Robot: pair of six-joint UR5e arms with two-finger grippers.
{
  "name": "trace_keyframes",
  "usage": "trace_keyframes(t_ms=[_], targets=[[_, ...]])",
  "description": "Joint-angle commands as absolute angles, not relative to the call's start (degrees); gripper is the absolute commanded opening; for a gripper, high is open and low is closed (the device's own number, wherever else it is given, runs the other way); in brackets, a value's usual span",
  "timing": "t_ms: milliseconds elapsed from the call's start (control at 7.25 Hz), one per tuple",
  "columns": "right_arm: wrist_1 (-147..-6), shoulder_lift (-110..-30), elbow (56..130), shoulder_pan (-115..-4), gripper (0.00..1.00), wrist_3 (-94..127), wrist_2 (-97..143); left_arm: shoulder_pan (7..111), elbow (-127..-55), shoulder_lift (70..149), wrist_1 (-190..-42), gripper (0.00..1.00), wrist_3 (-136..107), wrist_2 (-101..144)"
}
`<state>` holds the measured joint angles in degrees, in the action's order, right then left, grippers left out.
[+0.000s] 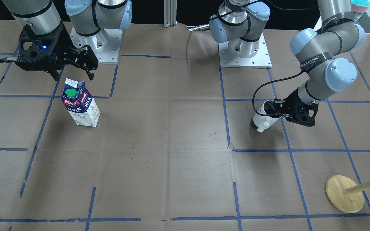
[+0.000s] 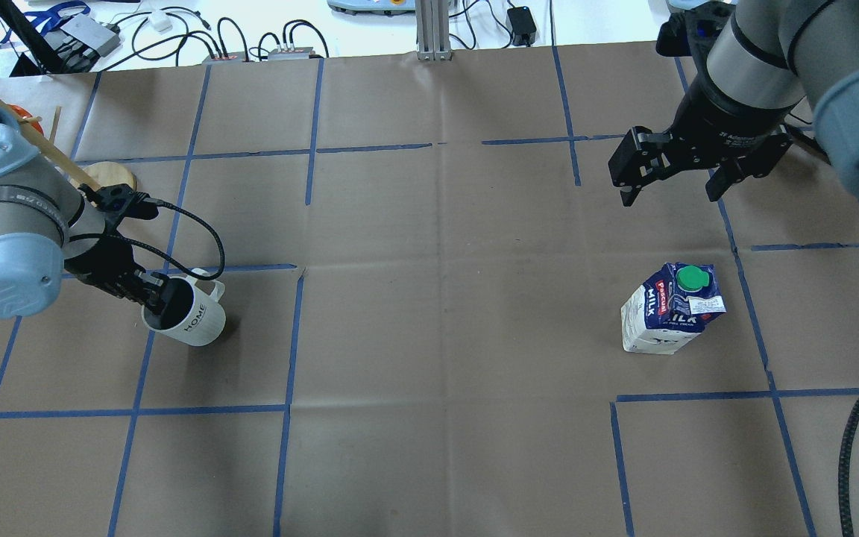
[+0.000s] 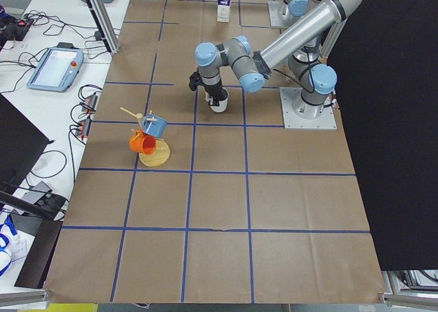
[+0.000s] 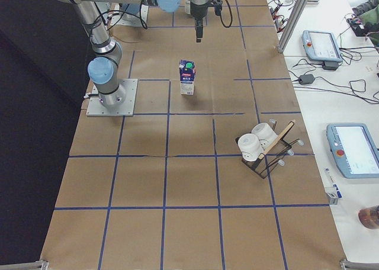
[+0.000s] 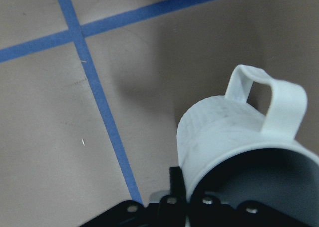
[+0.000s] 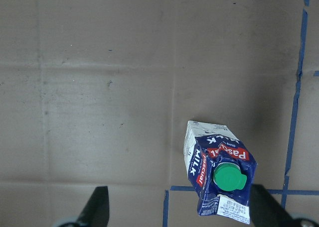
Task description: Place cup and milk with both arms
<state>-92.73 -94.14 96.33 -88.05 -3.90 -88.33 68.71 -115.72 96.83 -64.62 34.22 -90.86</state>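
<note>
The white cup (image 1: 265, 121) is tilted, and my left gripper (image 1: 276, 110) is shut on its rim, one finger inside it. It shows in the overhead view (image 2: 197, 319) with "HOME" on its side, and in the left wrist view (image 5: 224, 132) with the handle turned away. I cannot tell whether its base touches the paper. The milk (image 1: 82, 107) stands upright on the table, green cap up. My right gripper (image 2: 672, 192) is open and empty, raised over the table and off to one side of the carton (image 2: 668, 313). The right wrist view shows the carton (image 6: 219, 172) from above, between the spread fingers (image 6: 97, 207).
Brown paper with blue tape lines covers the table (image 2: 437, 335). A wooden mug tree (image 1: 344, 194) with a blue and an orange mug stands near the left arm. A rack with white cups (image 4: 260, 145) shows in the exterior right view. The arm bases (image 1: 244, 51) are at the robot's edge.
</note>
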Motion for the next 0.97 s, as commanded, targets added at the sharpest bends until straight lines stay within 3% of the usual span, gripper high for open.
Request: trace_keyframes(t_ms=[0,828], targets=[[-92.72,-94.13,96.33,-88.07,1.00,-3.87,-88.24,76.77,-111.03,97.46,-64.69,0.00,22.47,-90.70],[-92.72,-94.22,96.33,-88.07,1.00,-3.87,-88.24,92.97,-96.97,107.55,-65.48,0.00,-8.94,-90.01]])
